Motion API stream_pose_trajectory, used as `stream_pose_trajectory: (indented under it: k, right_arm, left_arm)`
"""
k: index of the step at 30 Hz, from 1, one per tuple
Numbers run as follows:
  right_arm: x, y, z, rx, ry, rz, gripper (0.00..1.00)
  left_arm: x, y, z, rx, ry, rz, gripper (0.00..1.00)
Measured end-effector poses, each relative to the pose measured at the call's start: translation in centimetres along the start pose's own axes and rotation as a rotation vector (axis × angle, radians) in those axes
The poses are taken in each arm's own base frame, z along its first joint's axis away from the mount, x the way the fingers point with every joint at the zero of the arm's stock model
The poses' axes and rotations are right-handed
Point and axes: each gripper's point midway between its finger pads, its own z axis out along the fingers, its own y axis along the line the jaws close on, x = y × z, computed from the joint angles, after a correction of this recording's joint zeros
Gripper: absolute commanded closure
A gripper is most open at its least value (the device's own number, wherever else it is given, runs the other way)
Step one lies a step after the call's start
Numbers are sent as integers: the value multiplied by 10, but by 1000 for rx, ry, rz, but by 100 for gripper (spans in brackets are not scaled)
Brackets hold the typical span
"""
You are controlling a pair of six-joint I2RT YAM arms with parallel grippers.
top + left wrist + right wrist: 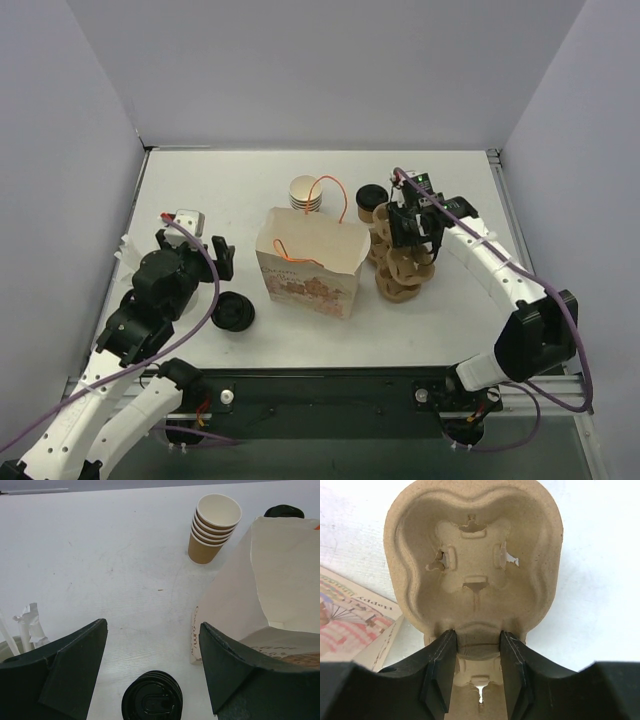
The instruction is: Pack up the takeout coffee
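Note:
The takeout coffee, a small tan cup with a black lid, stands behind the right side of the white paper bag. Only its lid shows in the left wrist view, above the bag's edge. My right gripper is shut on the middle ridge of the brown pulp cup carrier, just right of the bag. The right wrist view shows the fingers pinching the carrier. My left gripper is open and empty, left of the bag, above a stack of black lids.
A stack of nested tan cups stands behind the bag and also shows in the left wrist view. The bag is open at the top, with orange handles. The black lids lie on the table. White wrapped straws lie at the left.

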Motion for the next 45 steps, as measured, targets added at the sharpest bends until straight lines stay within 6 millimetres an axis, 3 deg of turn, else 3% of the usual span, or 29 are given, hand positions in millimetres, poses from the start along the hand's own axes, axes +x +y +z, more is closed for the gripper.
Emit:
stream_pose_trajectory:
  k: [4,10,18,23,26,30,34,40,45]
  right_arm:
    - [-17,-4,-31,1,-73,7,63]
    - [-54,-7,-100,-16,-264,16,64]
    - [-91,32,-209,-161,-554,-75,64]
    - [-104,53,-244,-268,-662,-122,66]
    - [-109,74,-251,-341,-699,-176,66]
    - [-112,117,-256,-443,-736,-316,65]
    - [-115,158,-247,-510,-723,-433,65]
    - [-113,181,-203,-499,-633,-511,65]
    - [-109,187,-188,-497,-597,-541,65]
  left_arm:
    - [2,-4,2,17,9,1,17]
    - [1,-17,11,65,49,0,18]
    - [-37,-44,16,162,32,-47,21]
    - [-39,-53,20,196,51,-65,21]
    - [-34,-56,21,208,74,-75,23]
    - [-31,-60,20,226,89,-89,27]
    - [-31,-63,19,243,95,-103,32]
    - [-28,-69,17,276,107,-117,34]
    - [-22,-70,15,284,117,-126,34]
